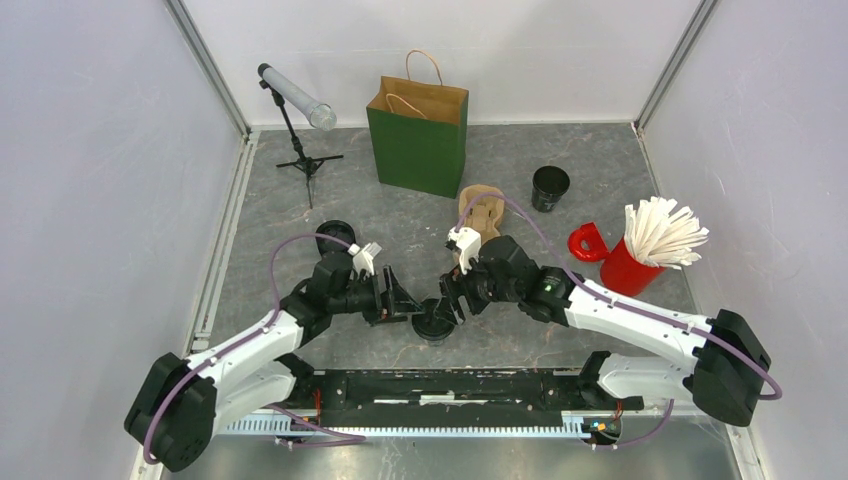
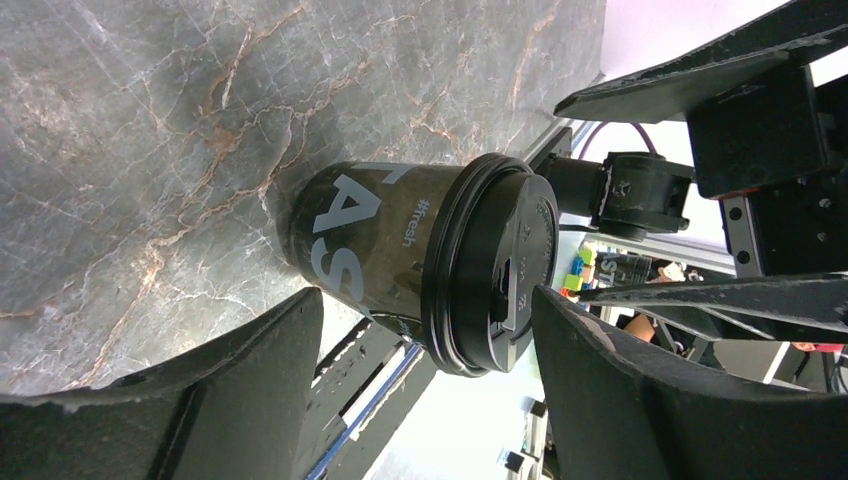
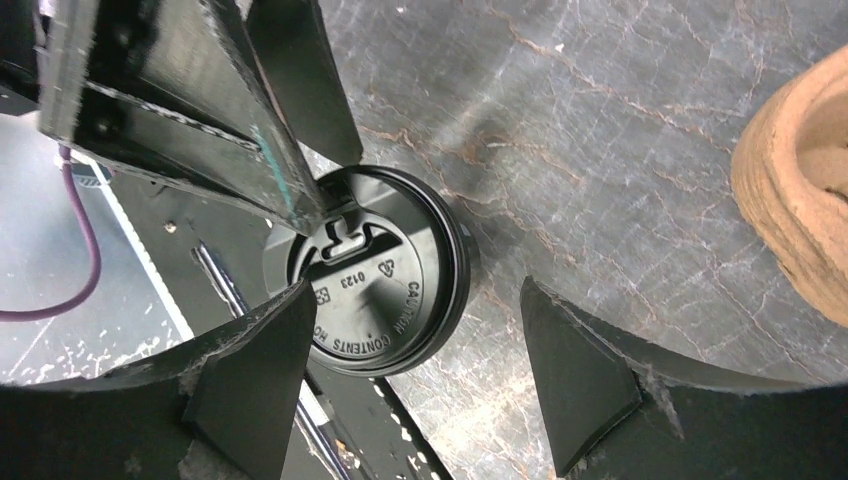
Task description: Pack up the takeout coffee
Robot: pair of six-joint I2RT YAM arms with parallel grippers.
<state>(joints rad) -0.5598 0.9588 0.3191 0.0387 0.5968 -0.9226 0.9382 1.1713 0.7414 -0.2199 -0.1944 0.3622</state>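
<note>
The takeout coffee (image 1: 435,326), a black cup with a black sip lid, stands on the grey table near the front edge. In the left wrist view the cup (image 2: 375,245) shows white lettering, and its lid (image 2: 492,268) lies just beyond my fingertips. My left gripper (image 1: 400,298) (image 2: 425,298) is open beside it, the jaws wider than the cup and not touching it. My right gripper (image 1: 452,298) (image 3: 415,292) hangs open over the lid (image 3: 385,280), one finger (image 3: 250,370) overlapping its rim.
A green paper bag (image 1: 420,135) stands at the back. A brown cardboard tray (image 1: 482,212) (image 3: 800,190) lies behind the grippers. A lidless black cup (image 1: 550,187), a red holder with white sticks (image 1: 640,255), a squat black round piece (image 1: 335,236) and a tripod with a tube (image 1: 297,105) stand around.
</note>
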